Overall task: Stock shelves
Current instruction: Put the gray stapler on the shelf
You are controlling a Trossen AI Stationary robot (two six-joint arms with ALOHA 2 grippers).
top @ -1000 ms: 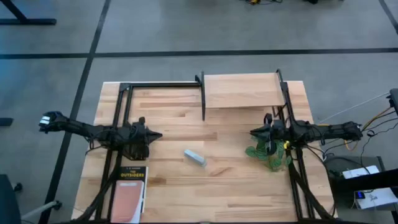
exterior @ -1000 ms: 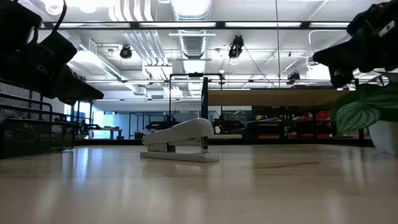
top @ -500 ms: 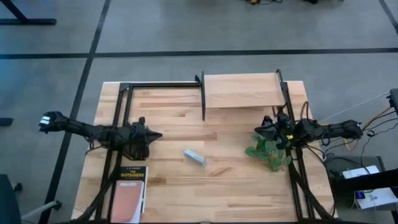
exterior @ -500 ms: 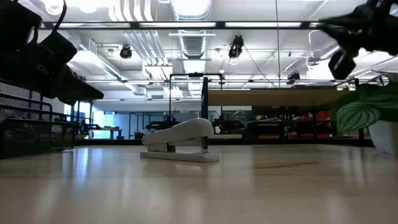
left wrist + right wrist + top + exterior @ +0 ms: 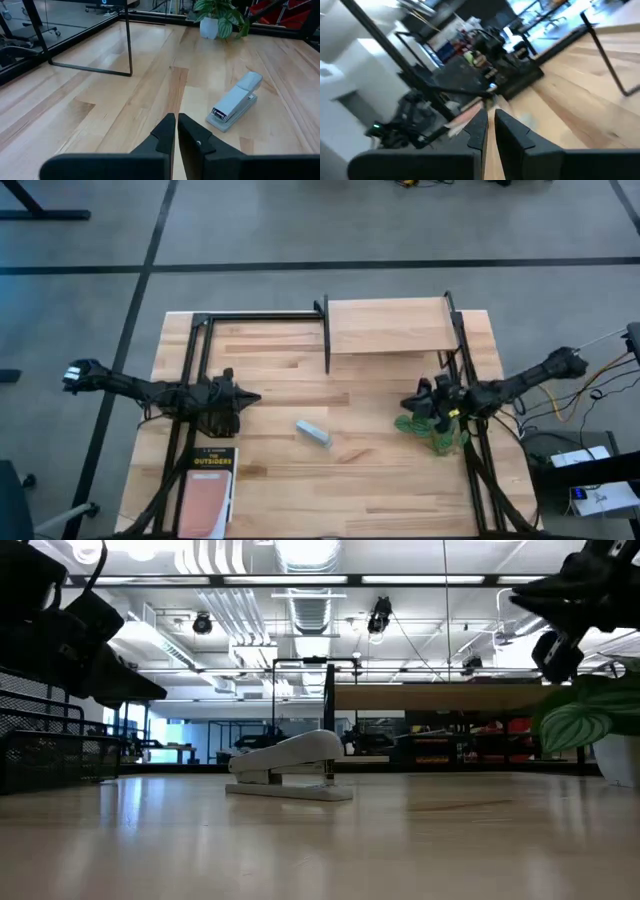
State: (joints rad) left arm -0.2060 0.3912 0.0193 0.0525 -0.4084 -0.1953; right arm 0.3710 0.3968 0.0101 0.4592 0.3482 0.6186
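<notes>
The shelves [image 5: 390,325] are one light wood board on thin black legs at the table's far edge, right of centre; the low view shows it edge-on [image 5: 440,697]. A grey-white stapler [image 5: 313,432] lies flat on the tabletop near the middle. A leafy green plant [image 5: 432,432] in a white pot stands at the right. My right gripper [image 5: 405,402] hangs shut just above the plant's left side, touching nothing I can see. My left gripper [image 5: 255,396] waits shut above the table's left part, pointing at the stapler [image 5: 234,101].
A book [image 5: 207,480] with a salmon cover lies in a black wire rack [image 5: 40,745] at the near left. Black frame bars [image 5: 250,315] run along the far left and down both sides of the table. Bare wood lies between the stapler and the shelves.
My right arm has swung its rear part toward the table's far edge. Its gripper has turned and shifted a little toward the near edge, over the plant, staying shut. The stapler, the plant and the shelves have kept still.
</notes>
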